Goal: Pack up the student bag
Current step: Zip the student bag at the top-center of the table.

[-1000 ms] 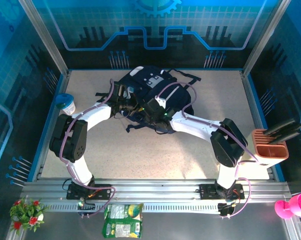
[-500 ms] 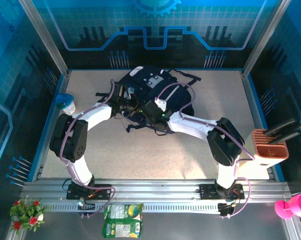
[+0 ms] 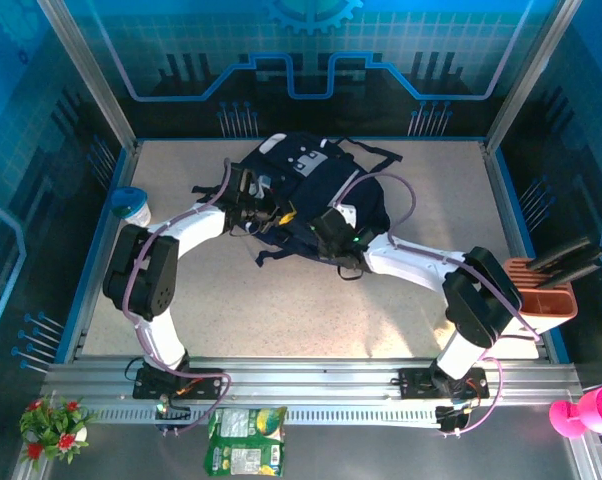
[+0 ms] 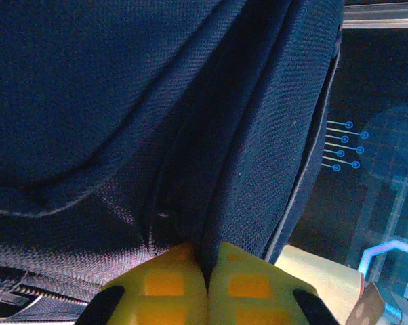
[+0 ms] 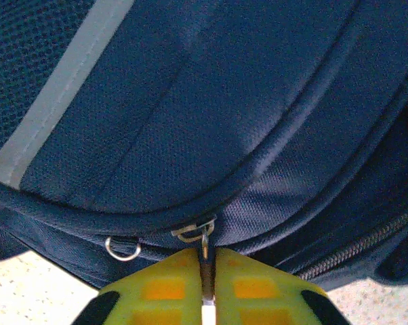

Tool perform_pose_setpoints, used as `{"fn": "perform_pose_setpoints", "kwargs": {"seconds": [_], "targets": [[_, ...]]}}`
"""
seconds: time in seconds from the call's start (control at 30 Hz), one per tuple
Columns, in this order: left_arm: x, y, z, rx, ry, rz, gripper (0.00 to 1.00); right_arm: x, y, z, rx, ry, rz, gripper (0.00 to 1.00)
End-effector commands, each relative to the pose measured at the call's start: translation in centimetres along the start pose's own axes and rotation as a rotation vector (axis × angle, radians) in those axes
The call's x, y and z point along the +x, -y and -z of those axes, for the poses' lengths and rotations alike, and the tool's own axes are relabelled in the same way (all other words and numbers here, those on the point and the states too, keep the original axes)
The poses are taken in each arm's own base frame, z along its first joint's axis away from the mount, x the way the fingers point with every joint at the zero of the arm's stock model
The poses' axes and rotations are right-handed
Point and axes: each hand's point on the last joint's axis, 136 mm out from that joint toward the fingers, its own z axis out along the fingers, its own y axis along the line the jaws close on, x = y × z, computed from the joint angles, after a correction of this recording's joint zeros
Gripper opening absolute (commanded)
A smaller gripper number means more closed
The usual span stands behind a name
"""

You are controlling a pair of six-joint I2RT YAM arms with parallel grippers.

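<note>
We see the large dark navy fabric student bag [image 3: 311,185] lying on the speckled beige table [image 3: 281,320], toward its far middle, with its dark straps spread around it and a white patch [image 3: 303,160] near its top. Both arms reach to its near side. The left gripper [image 4: 207,288] has its yellow pads pressed together on a fold of the bag's mesh fabric. The right gripper [image 5: 205,288] is nearly closed, its pads pinching the small metal zipper pull [image 5: 204,247] that hangs from a slider on the curved seam below the pale grey stripe [image 5: 55,108]. A little metal ring [image 5: 122,249] sits just left of the slider. The teeth of a second zip [image 5: 366,244] at the lower right are meshed shut, and we cannot tell what the bag holds. At the table's left edge stands a white round cup with a blue rim [image 3: 131,207]; we cannot make out its contents. By the right edge, a terracotta slotted plastic rack [image 3: 541,295] holds dark flat objects [image 3: 571,255] that stick out at a slant.
</note>
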Motion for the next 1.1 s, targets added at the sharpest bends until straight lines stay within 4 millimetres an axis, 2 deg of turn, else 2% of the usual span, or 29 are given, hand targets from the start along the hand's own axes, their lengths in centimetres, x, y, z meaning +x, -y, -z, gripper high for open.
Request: {"fn": "perform_pose_setpoints", "kwargs": {"seconds": [0.0,0.07,0.2,0.3,0.4,0.5,0.6,0.67,0.8,0.9,1.0,1.07], "targets": [[-1.0,2.6,0.7,0.07,0.002,-0.05,0.0,-0.5,0.0,-0.8,-0.014,-0.014,0.099,0.18],[-1.0,2.7,0.8,0.072,0.001,-0.053,0.0,-0.8,-0.7,-1.0,-0.035,-0.017,0.14,0.23],[-0.9,2.6,0.8,0.068,0.001,-0.055,0.0,-1.5,-1.0,-1.1,-0.04,-0.001,0.176,0.19],[-0.9,2.5,0.8,0.063,0.003,-0.057,0.0,-2.0,-0.3,-1.1,-0.014,0.016,0.186,0.11],[-1.1,2.2,0.9,0.051,0.01,-0.055,0.0,-2.3,1.5,-1.1,0.03,0.028,0.183,0.03],[-1.5,1.9,1.1,0.045,0.019,-0.055,0.0,-3.0,3.3,-0.8,0.058,0.051,0.176,0.01],[-1.9,1.3,1.3,0.025,0.035,-0.054,0.0,-3.7,3.7,-0.6,0.041,0.065,0.215,0.0],[-2.1,0.8,1.5,0.014,0.044,-0.047,0.0,-4.1,2.9,-0.5,0.001,0.071,0.271,0.0],[-2.5,-0.1,2.3,-0.007,0.077,-0.035,0.01,-4.1,-0.3,-0.7,-0.136,0.04,0.386,0.0],[-2.5,-0.8,3.5,-0.018,0.113,-0.022,0.16,-3.6,-3.4,-0.4,-0.265,0.018,0.46,0.0],[-2.4,-2.0,5.2,-0.043,0.166,0.004,0.38,-2.9,-7.0,0.5,-0.403,0.01,0.525,0.0],[-2.2,-3.2,6.5,-0.067,0.194,0.029,0.44,-2.5,-9.3,1.0,-0.474,0.007,0.554,0.0]]}}
